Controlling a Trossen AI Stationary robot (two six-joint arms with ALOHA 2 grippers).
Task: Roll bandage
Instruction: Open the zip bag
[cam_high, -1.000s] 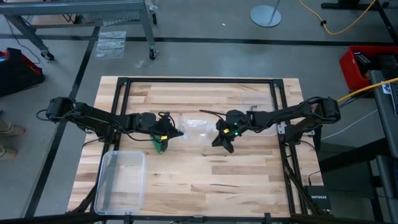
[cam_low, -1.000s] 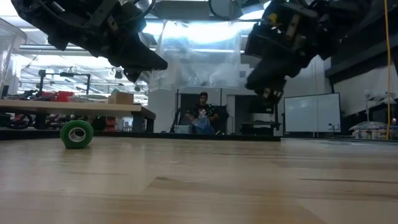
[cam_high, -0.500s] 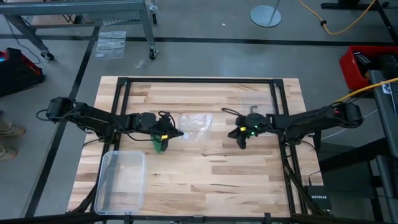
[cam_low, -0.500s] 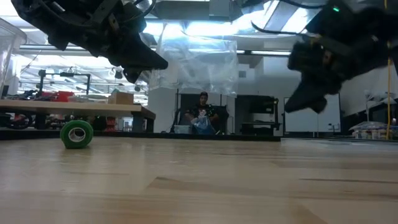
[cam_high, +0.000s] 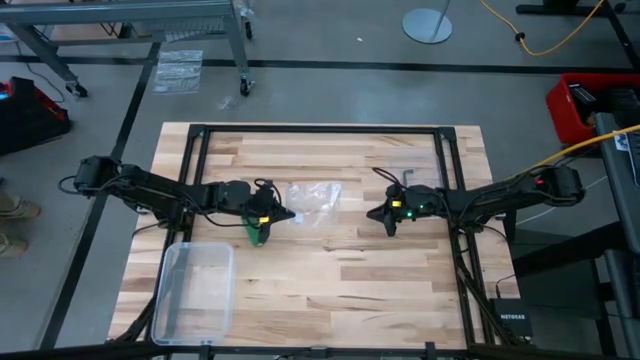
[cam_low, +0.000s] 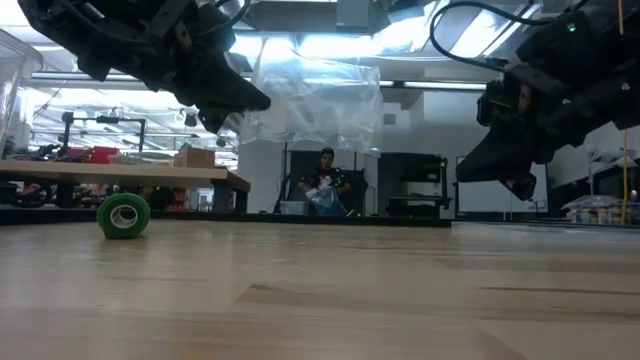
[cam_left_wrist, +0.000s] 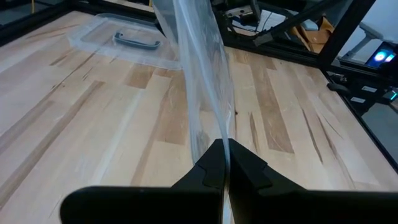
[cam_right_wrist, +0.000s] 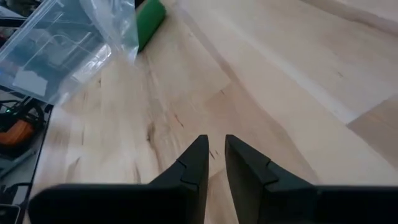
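Observation:
The bandage is a small green roll (cam_high: 258, 232) lying on its round side on the table, its ring face toward the near edge (cam_low: 123, 215); it also shows far off in the right wrist view (cam_right_wrist: 149, 22). My left gripper (cam_high: 280, 213) hovers just beyond it, shut on a clear plastic bag (cam_high: 315, 200). My right gripper (cam_high: 378, 213) hangs over the table's right half, away from the bag. Its fingers (cam_right_wrist: 214, 155) stand a narrow gap apart with nothing between them. My left gripper pinches an edge of the clear bag (cam_left_wrist: 219, 140) between its two shut fingers, coming from the table's left side and slanting a little downward. The bag (cam_low: 310, 100) spreads out beyond the fingertips and, in the low view, hangs above the tabletop.
A clear plastic box (cam_high: 195, 290) stands at the near left corner. A clear lid with a grey handle (cam_left_wrist: 134, 40) lies on the right half, under my right arm. A black frame (cam_high: 320, 130) runs around the table's edges. Bare wood lies between the grippers and the near edge.
My right gripper has drawn back from the bag toward the table's right edge, sinking a little and rolling about its own line. My left gripper has kept still with the bag. The green roll has stayed where it was.

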